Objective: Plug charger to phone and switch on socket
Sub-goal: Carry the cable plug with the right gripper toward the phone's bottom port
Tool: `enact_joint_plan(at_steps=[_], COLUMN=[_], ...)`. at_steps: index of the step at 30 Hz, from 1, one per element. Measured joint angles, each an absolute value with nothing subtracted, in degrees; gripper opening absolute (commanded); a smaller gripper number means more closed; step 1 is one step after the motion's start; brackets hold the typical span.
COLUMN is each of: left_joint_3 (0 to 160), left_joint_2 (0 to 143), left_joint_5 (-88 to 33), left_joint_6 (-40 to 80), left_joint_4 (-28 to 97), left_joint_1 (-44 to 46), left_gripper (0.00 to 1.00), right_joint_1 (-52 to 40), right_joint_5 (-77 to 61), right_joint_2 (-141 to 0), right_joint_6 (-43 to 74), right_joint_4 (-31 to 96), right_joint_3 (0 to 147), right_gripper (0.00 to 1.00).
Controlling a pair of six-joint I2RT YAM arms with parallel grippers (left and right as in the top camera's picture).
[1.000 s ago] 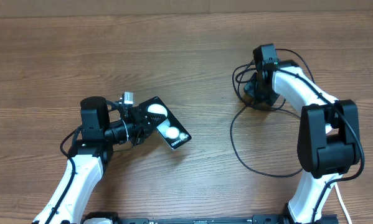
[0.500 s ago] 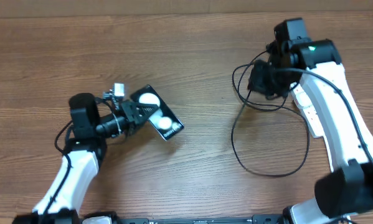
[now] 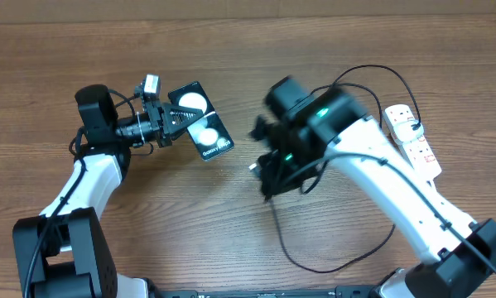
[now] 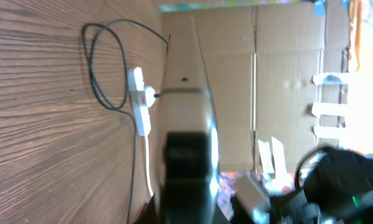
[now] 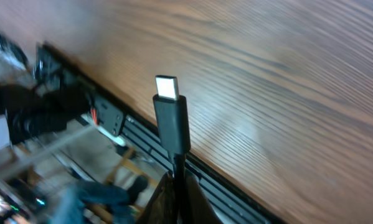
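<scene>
Left gripper [image 3: 166, 128]: at the middle of the phone's long left side, claw pressed together on its edge. In the left wrist view the slab runs edge-on out from between the fingers.
Why held so: gripping one long side likely steadies the phone and leaves the ends bare for a plug.
Phone [image 3: 200, 121]: black slab with two white round spots facing up, angled above the table [image 3: 231, 50]. Its end with the white text points down-right, toward the other arm. It is lifted, not resting.
Right gripper [image 5: 177, 180]: right of the phone and slightly nearer the robot, close but apart. The claw is pinching the charger just behind its plug.
Charger [image 5: 172, 121]: the connector sticks out past the fingertips with its metal tip bare, probably so the tip can lead into the port. The cable trails off in a loop to the right of the phone.
Socket [image 3: 411, 136]: white strip well to the right of the phone, beyond the right arm, untouched.
Step judged: bringing the plug to the phone. Plugging and switching are not yet done.
</scene>
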State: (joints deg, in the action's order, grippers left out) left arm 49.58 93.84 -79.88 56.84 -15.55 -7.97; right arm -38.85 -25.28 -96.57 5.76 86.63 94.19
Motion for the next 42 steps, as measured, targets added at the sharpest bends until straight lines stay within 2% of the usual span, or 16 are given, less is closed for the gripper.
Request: enact_joint_plan(at_steps=[4, 7, 19, 28, 42], left_joint_3=[49.98, 49.98, 49.98, 49.98, 50.19], left_joint_2=[94.19, 94.21, 94.21, 94.21, 94.30], left_joint_5=[-82.37, -85.06, -88.16, -88.38, -89.03], left_joint_6=[56.95, 56.97, 57.01, 59.22, 72.79], left_joint_4=[-15.51, -15.53, -15.55, -18.20, -35.38], left_joint_1=[-7.97, -7.97, -7.97, -7.97, -7.97], left_gripper=[0.04, 0.04, 0.04, 0.04, 0.04], right_joint_1=[-45.10, -46.50, -44.18, -43.88, -41.47], right_joint_5=[-25.23, -25.08, -23.81, -29.87, -32.42], right_joint_2=[-96.57, -96.57, -96.57, -96.57, -96.57], right_joint_6=[5.54, 6.31, 12.45, 15.00, 18.00], right_joint_4=[82.00, 79.55, 74.54, 71.44, 69.63], right_joint_3=[94.17, 94.19, 94.17, 93.38, 91.79], right_gripper=[0.04, 0.04, 0.04, 0.04, 0.04])
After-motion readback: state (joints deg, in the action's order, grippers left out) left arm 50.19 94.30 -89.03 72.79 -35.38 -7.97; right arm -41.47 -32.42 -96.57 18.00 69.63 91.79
